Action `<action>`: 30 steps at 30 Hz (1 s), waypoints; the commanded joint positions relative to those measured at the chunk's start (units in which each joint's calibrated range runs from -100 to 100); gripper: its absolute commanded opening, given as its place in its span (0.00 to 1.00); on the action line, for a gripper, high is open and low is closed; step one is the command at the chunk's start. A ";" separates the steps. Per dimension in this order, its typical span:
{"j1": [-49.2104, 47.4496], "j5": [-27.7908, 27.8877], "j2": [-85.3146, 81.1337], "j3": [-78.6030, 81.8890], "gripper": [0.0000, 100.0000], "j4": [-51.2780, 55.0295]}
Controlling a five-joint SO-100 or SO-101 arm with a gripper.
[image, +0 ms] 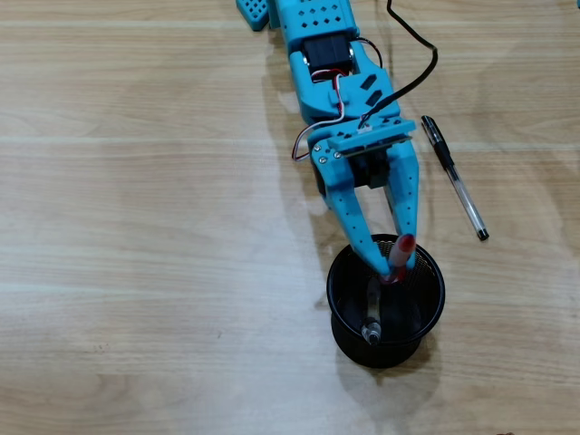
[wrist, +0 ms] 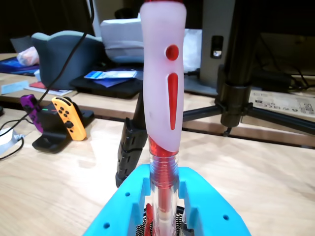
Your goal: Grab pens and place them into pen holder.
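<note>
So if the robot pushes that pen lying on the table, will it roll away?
Probably a little. The pen on the table is slim and round, so it may roll sideways. Its clip might stop it. It looks light and stiff, so it should slide without bending.

From my remote station, the overhead view is bright and evenly lit. The tabletop (image: 136,227) shows no hard glare, and the arm (image: 335,82) throws only a soft, faint shadow to its left in that view. I read grain lines sharply across the whole picture, with no visible edge distortion. In the wrist view, the red pen (wrist: 162,98) is close and slightly soft; the background is dimmer and mildly blurred.
</note>
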 commanded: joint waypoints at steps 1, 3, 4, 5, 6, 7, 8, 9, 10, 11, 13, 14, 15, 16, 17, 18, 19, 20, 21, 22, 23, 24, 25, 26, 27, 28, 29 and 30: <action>0.41 -0.03 -0.65 -3.22 0.06 -1.16; 0.23 -0.03 -0.82 -3.22 0.14 -1.16; 0.04 -0.03 -0.82 -3.13 0.17 -1.16; -0.05 -0.03 -0.90 -3.13 0.20 -0.89; -0.14 -0.03 -0.99 -3.13 0.23 -0.62; -0.23 -0.03 -0.99 -3.04 0.24 -0.53; -0.32 -0.03 -0.99 -3.04 0.24 -0.43; -0.32 -0.03 -0.99 -2.95 0.23 -0.43; -0.41 -0.03 -1.07 -2.95 0.22 -0.34; -0.41 -0.03 -1.16 -2.95 0.22 -0.34; -0.87 0.29 -1.41 -2.68 0.20 -0.25; -1.24 0.34 -1.41 -2.04 0.19 -0.25; -1.42 0.34 -1.58 -1.05 0.18 -0.25; -1.60 0.34 -1.67 -0.23 0.17 -0.25; -2.24 0.34 -1.84 0.58 0.15 -0.25; -2.70 0.34 -2.35 1.57 0.14 -0.25; -3.07 0.34 -3.11 2.93 0.12 -0.25; -3.43 0.34 -3.88 4.74 0.09 0.11; -3.71 0.34 -4.89 6.37 0.07 1.02; -4.07 0.34 -6.00 7.82 0.05 2.12; -4.35 0.34 -7.27 9.18 0.04 3.48; -4.44 0.34 -8.72 10.53 0.04 5.21; -4.89 0.34 -9.99 11.71 0.04 7.13; -5.26 0.34 -11.35 12.80 0.04 9.22; -5.44 0.39 -12.71 13.70 0.04 11.68; -5.63 0.39 -14.15 14.43 0.04 14.33; -5.81 0.39 -15.60 15.06 0.04 17.24; -5.99 0.44 -16.95 15.60 0.04 20.52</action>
